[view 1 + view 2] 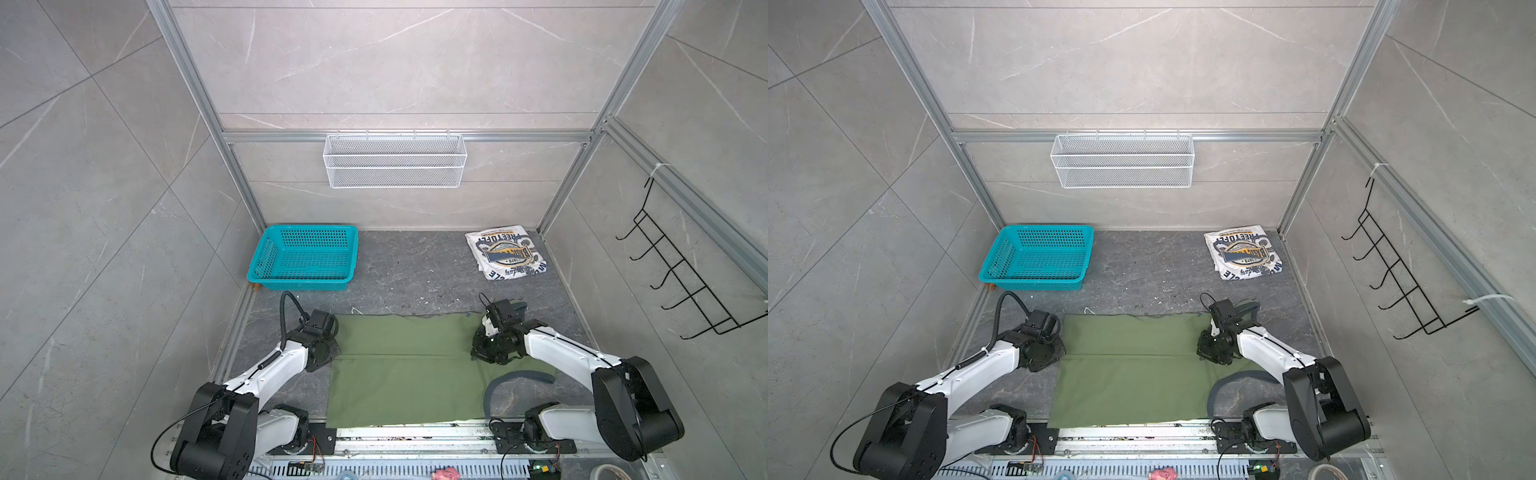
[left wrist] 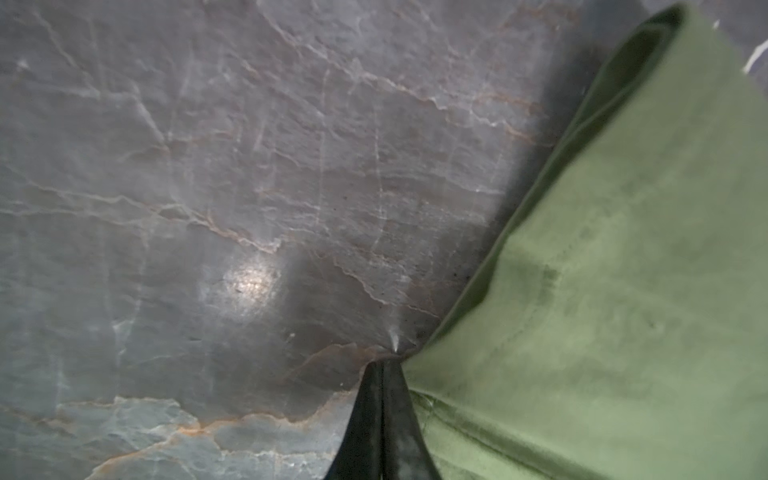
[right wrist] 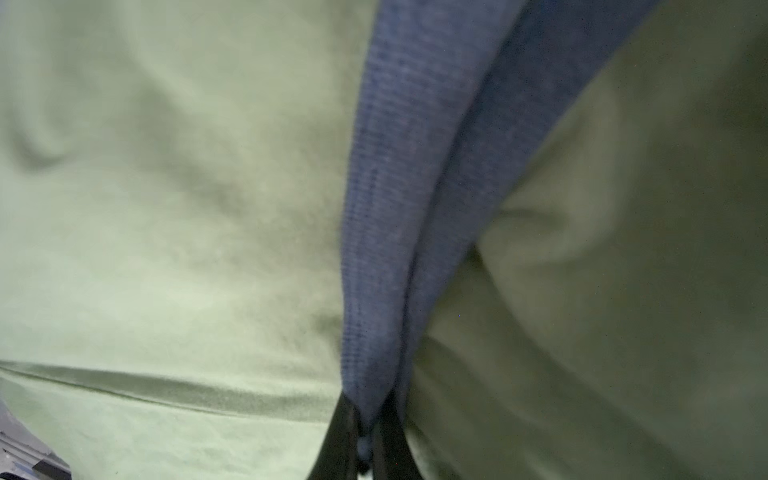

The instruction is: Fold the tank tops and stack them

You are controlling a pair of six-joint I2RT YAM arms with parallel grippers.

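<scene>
The olive green tank top [image 1: 407, 374] [image 1: 1133, 374] lies flat at the table's front centre, with a fold line across it. My left gripper [image 1: 330, 338] [image 2: 384, 368] is shut at its left edge, and the cloth [image 2: 602, 270] draws up to the fingertips. My right gripper [image 1: 484, 351] [image 3: 365, 415] is shut on the top's dark blue trim [image 3: 399, 208] at the right edge. A loop of trim [image 1: 519, 376] lies in front of that arm. The white tank top [image 1: 505, 253] [image 1: 1244, 253] sits folded at the back right, print up.
A teal plastic basket [image 1: 259, 257] stands at the back left of the table. A white wire basket [image 1: 395, 160] hangs on the back wall. A black hook rack [image 1: 685, 282] hangs on the right wall. Aluminium frame posts border the table.
</scene>
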